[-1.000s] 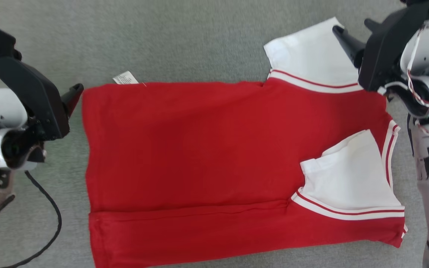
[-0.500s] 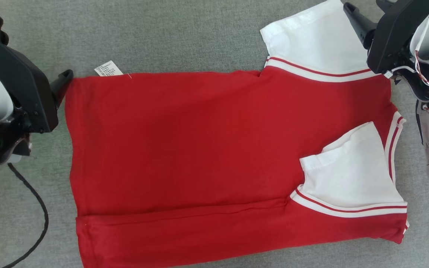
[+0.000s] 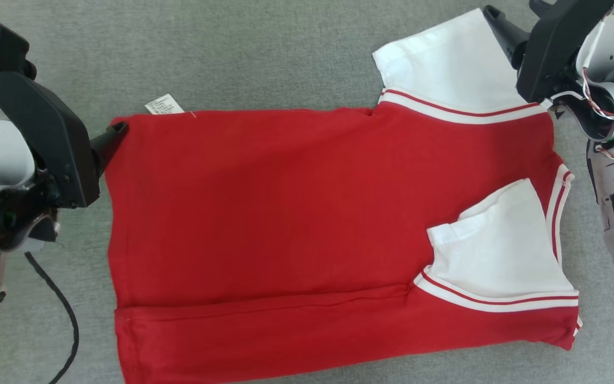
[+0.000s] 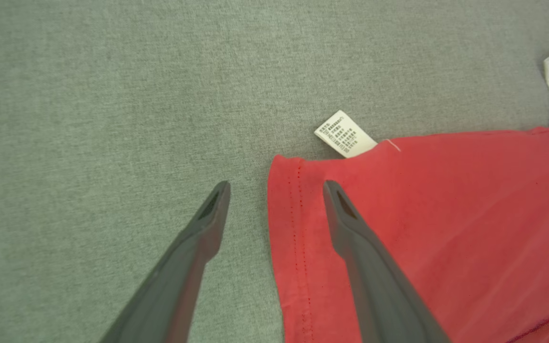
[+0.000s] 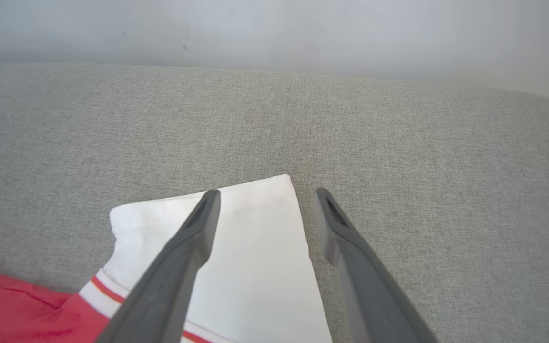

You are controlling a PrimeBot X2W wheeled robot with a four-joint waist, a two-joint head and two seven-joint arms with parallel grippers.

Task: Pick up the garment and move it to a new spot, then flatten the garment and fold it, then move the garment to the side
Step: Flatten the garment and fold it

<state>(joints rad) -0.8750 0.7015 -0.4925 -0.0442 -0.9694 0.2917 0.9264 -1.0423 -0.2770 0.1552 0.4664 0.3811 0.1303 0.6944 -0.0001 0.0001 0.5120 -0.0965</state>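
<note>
I'm looking down on a grey fabric surface (image 3: 264,53) with the garment (image 3: 285,213), a red shirt, spread flat across the middle of it. The hem is toward my left arm and the neck end toward my right. A long fold line runs the length of the body near its close side.

The far white sleeve (image 3: 445,64) sticks out toward the surface's far edge. In the right wrist view it lies well short of that edge. The near white sleeve (image 3: 499,250) is turned in and lies on the red body.

My left gripper (image 4: 277,186) is spread wide and grips nothing. It straddles the far hem corner, one finger over bare grey and the other over red cloth. I can't tell if either finger touches.

My right gripper (image 5: 266,192) is equally wide and empty. It straddles the far sleeve's outer corner, one finger over white and the other over the bare surface.

A black cable (image 3: 67,320) trails off the hem side. A small white label (image 4: 346,134) pokes out beside the hem corner.
</note>
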